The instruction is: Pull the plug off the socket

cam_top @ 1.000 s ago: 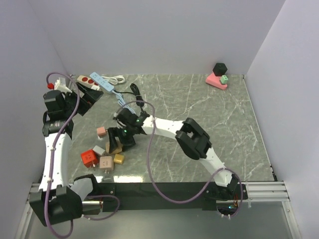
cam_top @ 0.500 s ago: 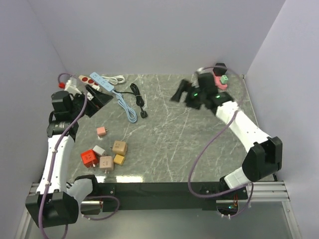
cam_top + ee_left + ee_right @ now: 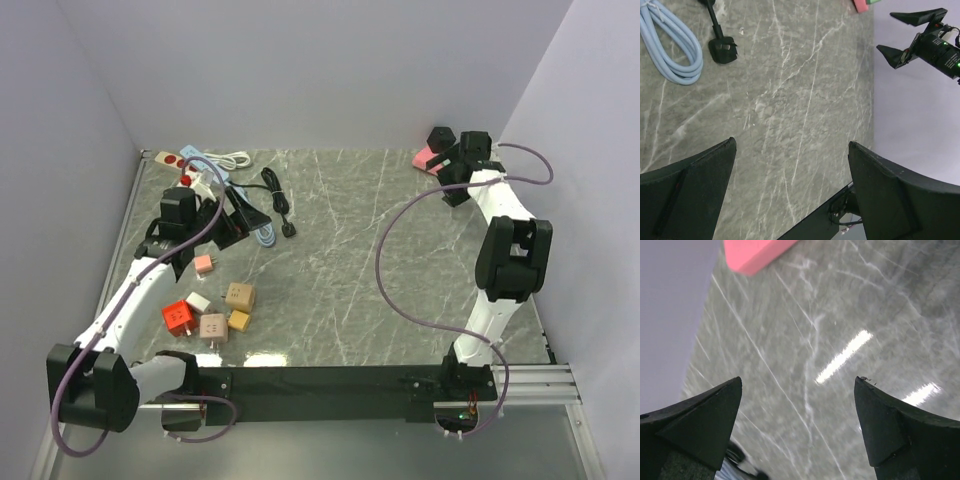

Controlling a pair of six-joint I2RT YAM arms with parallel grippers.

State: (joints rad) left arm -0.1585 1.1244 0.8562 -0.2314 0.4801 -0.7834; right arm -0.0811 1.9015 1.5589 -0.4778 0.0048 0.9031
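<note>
Left fingers [image 3: 690,185] and right fingers [image 3: 700,415] open, empty. Risk: unheld pink socket [image 3: 425,159] likely lifts with black plug [image 3: 441,136].

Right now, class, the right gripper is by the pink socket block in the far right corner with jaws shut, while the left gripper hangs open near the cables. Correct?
No: the right gripper is open, not shut; the right wrist view shows its fingers spread wide with nothing between. It is by the pink socket block, and the left gripper hangs open near the cables.
</note>
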